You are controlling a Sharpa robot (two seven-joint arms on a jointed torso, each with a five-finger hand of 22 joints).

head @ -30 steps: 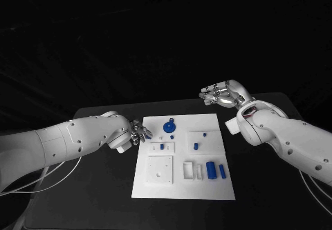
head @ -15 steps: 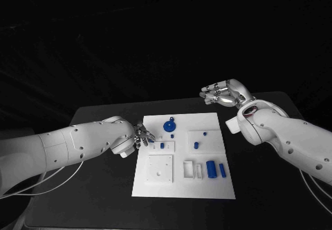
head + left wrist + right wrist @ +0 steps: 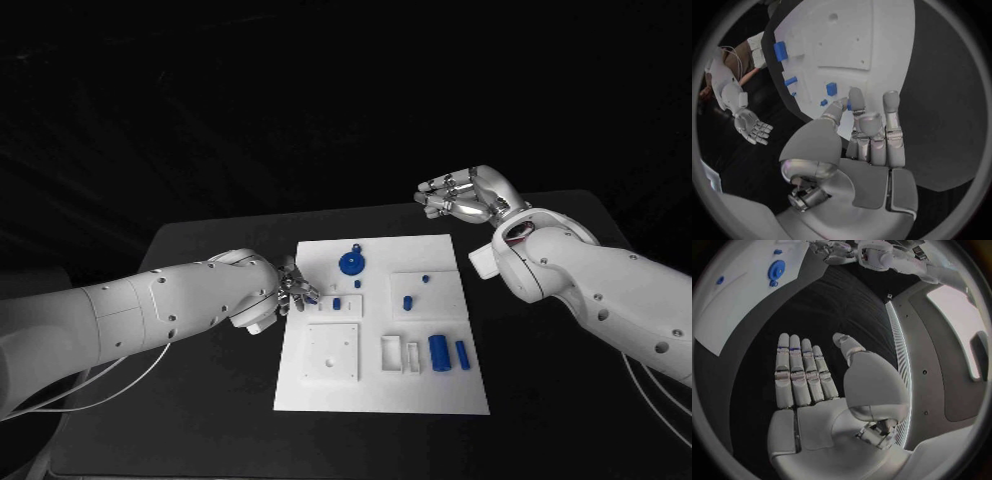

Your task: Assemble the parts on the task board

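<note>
Parts [image 3: 438, 353] in task board [image 3: 433, 395] recesses

The left hand [image 3: 293, 291] hides the task board [image 3: 378, 395] edge beneath it.

Your left hand [image 3: 293, 290] reaches in low with fingers curled, holding a small blue part. Your right hand [image 3: 464, 196] is raised, partly closed and empty, fingers loosely bent.

Black table [image 3: 216, 400], dark backdrop behind it [image 3: 289, 100]
</note>
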